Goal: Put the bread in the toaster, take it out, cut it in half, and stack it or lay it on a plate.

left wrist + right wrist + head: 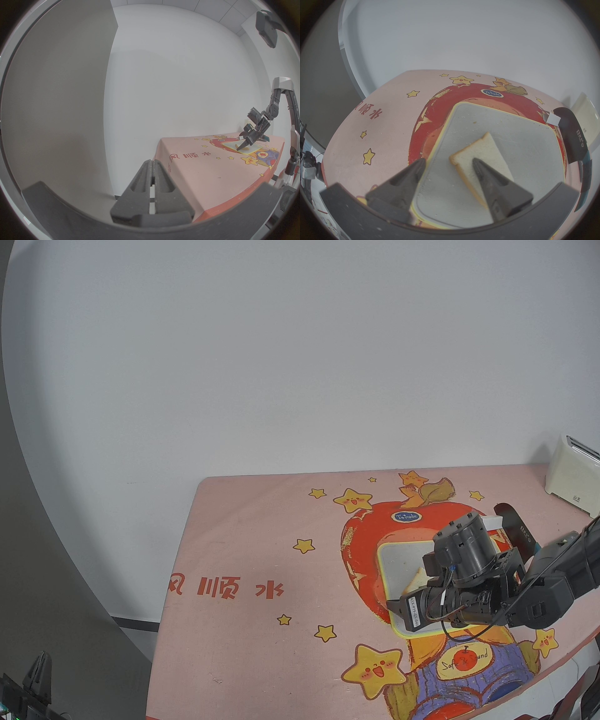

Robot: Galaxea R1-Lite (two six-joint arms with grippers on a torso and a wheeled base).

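Right claw (448, 161) spread, tilted down astride the bread (487, 153) corner, perhaps touching; left claw (152, 162) pressed together beside table (203, 168).

The right end effector (448, 161) has dark grey, tapering wedge fingers (500, 190); behind it, a black blocky wrist (478, 602) carries a white label (413, 604) and looping black cables (447, 632).

Bread (487, 153) soft, porous; cutting board (518, 134) matt grey plastic; table cover (250, 540) matt, printed; toaster (572, 477) smooth plastic.
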